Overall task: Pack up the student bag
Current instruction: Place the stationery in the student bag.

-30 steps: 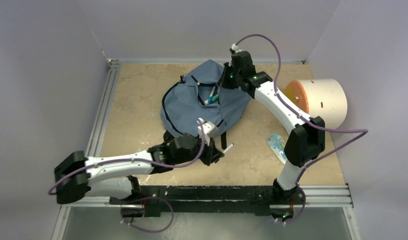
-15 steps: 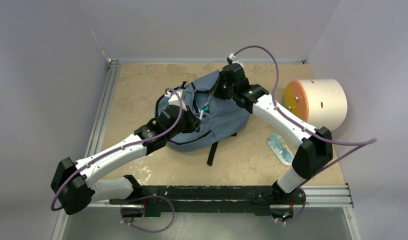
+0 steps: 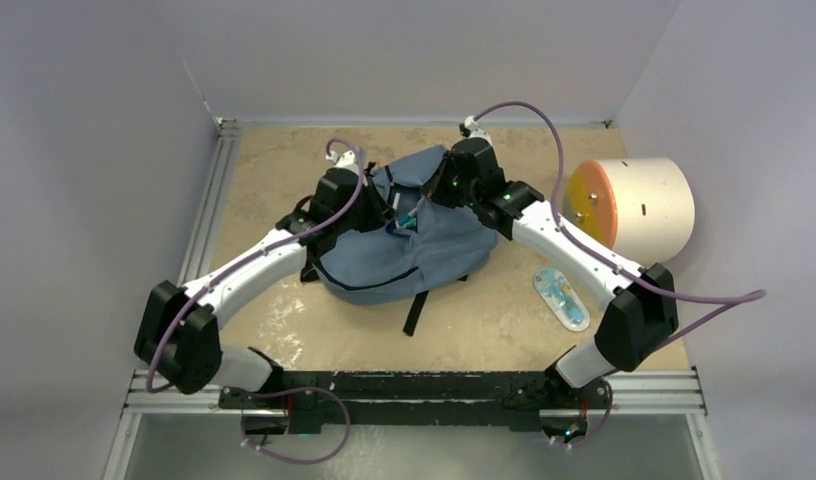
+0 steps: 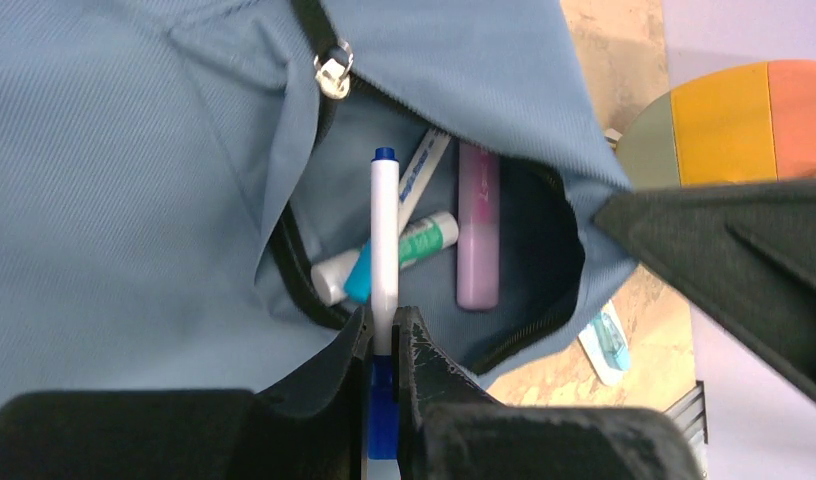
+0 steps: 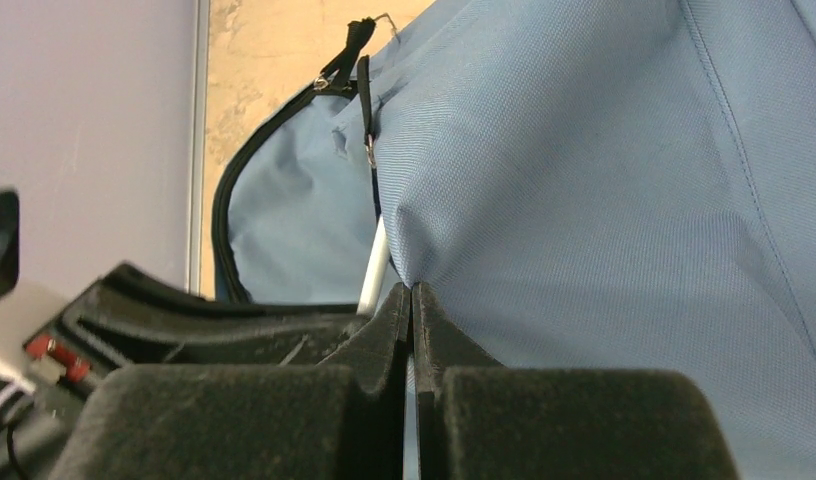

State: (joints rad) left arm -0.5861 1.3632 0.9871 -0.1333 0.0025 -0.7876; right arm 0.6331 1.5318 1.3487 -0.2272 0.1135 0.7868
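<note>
Soft grey-blue twill student bag (image 3: 404, 250) lies just left of smooth white cylinder (image 3: 649, 200). Slim white blue-capped pen (image 4: 385, 230) clamped in left gripper (image 4: 384, 322); right gripper (image 5: 412, 296) pinched shut on a bag fabric fold.

In your right wrist view only a short sliver of the white pen (image 5: 374, 268) shows past a fold of the student bag (image 5: 584, 200), its lower end is hidden between the left fingers (image 4: 429, 365), and the print on the slim white marker (image 4: 424, 170) is too small to read.
</note>
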